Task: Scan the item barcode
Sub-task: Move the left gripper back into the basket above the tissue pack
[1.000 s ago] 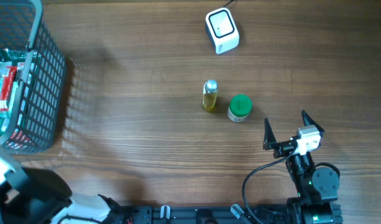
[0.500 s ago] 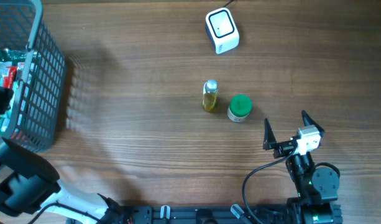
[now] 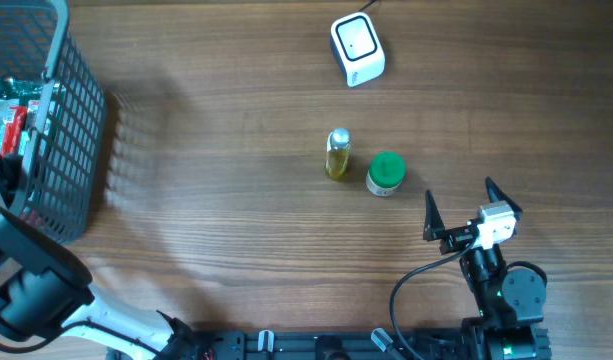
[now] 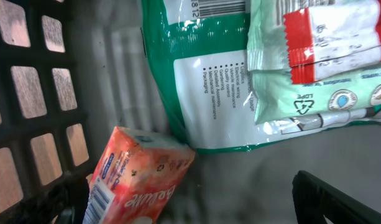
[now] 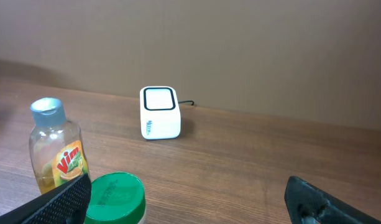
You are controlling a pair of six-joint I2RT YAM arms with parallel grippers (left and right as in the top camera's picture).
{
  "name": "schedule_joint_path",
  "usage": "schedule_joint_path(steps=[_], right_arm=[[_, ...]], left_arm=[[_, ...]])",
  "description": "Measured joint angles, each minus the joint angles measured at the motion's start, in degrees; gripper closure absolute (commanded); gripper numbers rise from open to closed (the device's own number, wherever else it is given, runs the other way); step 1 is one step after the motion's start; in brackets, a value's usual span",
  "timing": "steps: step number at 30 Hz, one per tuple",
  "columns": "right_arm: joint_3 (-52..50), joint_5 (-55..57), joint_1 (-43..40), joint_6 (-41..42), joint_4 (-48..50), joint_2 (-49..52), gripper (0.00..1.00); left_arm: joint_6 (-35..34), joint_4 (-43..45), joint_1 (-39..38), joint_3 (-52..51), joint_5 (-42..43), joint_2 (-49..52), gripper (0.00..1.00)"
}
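The left claw (image 4: 187, 200) is inside the basket (image 3: 81, 120) at the left edge of the table (image 3: 226, 200). Its jaws are wide apart and it holds nothing. Below it lie an orange box (image 4: 140, 174), a green packet (image 4: 202, 99) and a pale packet (image 4: 321, 68) that rests partly on the green one. The orange box is nearest to the claw and leans against the basket wall, so I judge it is the item to take.

To do this step well, the claw should go down with one finger on each long side of the box. It should not close on the packet edge that touches the box. The box is tilted, so the jaws should turn to match its angle before they close. What looks like a barcode is on the lower side of the box. The grip should leave that face free, because it must later face the scanner (image 3: 357, 49), which stands well apart at the far side of the table.

The right claw (image 3: 464, 205) is open and empty, near the bottle (image 3: 337, 154) and the jar (image 3: 386, 172). It is not in the way.
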Motion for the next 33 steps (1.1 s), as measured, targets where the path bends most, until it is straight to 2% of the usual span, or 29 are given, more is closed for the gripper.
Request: schedule_joint_path(steps=[11, 13, 15, 23, 30, 33], right_arm=[[0.0, 0.0, 0.0, 0.02, 0.0, 0.0, 0.0], [0.02, 0.0, 0.0, 0.02, 0.0, 0.0, 0.0], [0.02, 0.0, 0.0, 0.0, 0.0, 0.0, 0.0], [0.0, 0.0, 0.0, 0.02, 0.0, 0.0, 0.0], [0.02, 0.0, 0.0, 0.02, 0.0, 0.0, 0.0], [0.0, 0.0, 0.0, 0.02, 0.0, 0.0, 0.0]], left_arm=[[0.22, 1.46, 0.0, -1.62, 6.14, 0.0, 0.23], [0.17, 1.46, 0.0, -1.62, 6.99, 0.0, 0.3], [0.02, 1.53, 0.0, -1.62, 7.58, 0.0, 0.33], [0.22, 2.14, 0.0, -1.62, 9.88, 0.0, 0.31], [0.22, 1.68, 0.0, -1.62, 8.15, 0.0, 0.28], [0.2, 1.64, 0.0, -1.62, 7.63, 0.0, 0.22]])
